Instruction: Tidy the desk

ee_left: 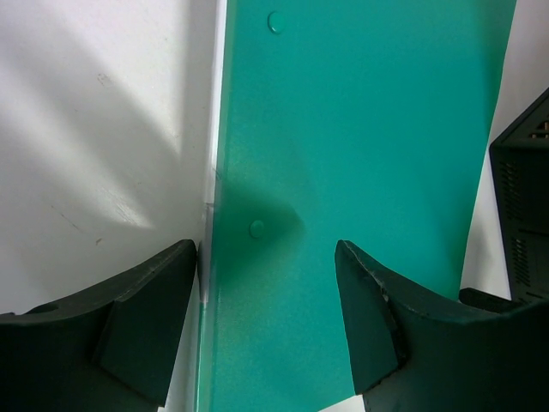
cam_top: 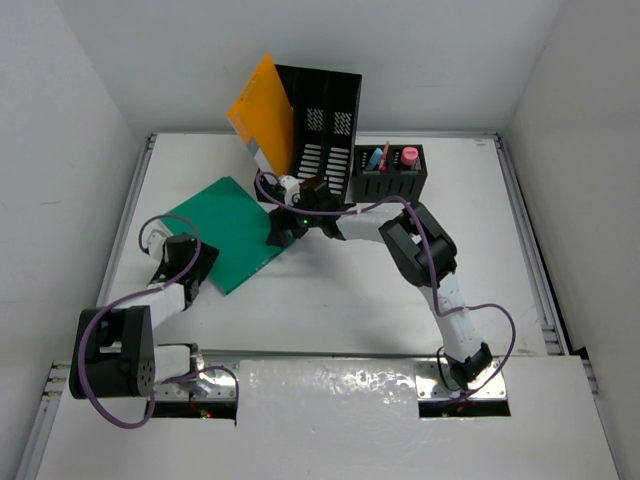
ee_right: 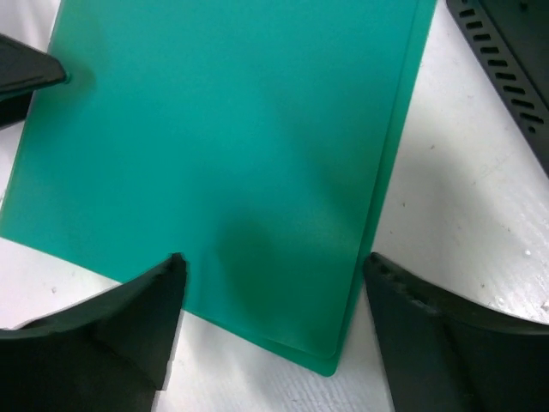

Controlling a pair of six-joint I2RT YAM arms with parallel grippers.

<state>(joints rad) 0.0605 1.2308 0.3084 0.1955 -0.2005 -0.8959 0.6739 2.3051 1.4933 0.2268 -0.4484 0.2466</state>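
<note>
Left gripper [ee_left: 264,262] sat open astride green folder [ee_left: 360,129] edge, right gripper [ee_right: 273,270] open over corner, nothing held. Reckon low edge pinch, level lift was key.

Green folder [ee_right: 223,146] showing as smooth plastic with a soft sheen, white surface [ee_right: 480,215] at right looking matt and faintly scuffed, black fingers [ee_left: 129,326] looking like matt plastic, slotted black holder [cam_top: 320,110] at upper centre looking dull plastic, silvery sheet [cam_top: 330,400] gleaming, crinkled, along the bottom
</note>
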